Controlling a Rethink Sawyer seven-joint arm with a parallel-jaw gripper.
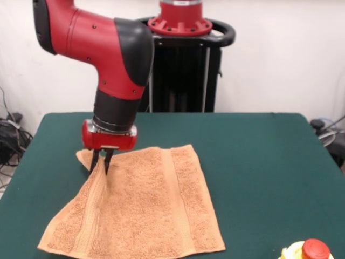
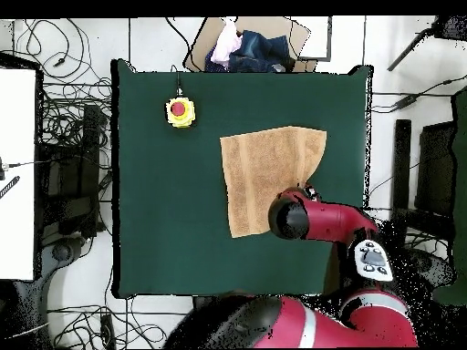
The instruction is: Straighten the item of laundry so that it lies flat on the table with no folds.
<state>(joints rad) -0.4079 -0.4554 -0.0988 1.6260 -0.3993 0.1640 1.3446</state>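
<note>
The orange-tan towel (image 1: pixel 145 210) lies mostly spread on the green table (image 1: pixel 259 162), with band stripes running near two edges. Its far left part is drawn up into a ridge toward my gripper (image 1: pixel 100 168). The gripper comes down there at a slight tilt, with its dark fingers (image 1: pixel 94 162) close together and pinched on the cloth near the far left corner. In the overhead view the towel (image 2: pixel 269 173) lies right of the table's (image 2: pixel 164 210) middle. There the arm's wrist (image 2: pixel 292 217) covers the towel's corner nearest the robot and hides the gripper.
A yellow box with a red button (image 1: pixel 310 251) stands at the near right table edge; it also shows in the overhead view (image 2: pixel 180 111). A box of clothes (image 2: pixel 239 46) lies on the floor beyond the table. Cables run along the floor at the left.
</note>
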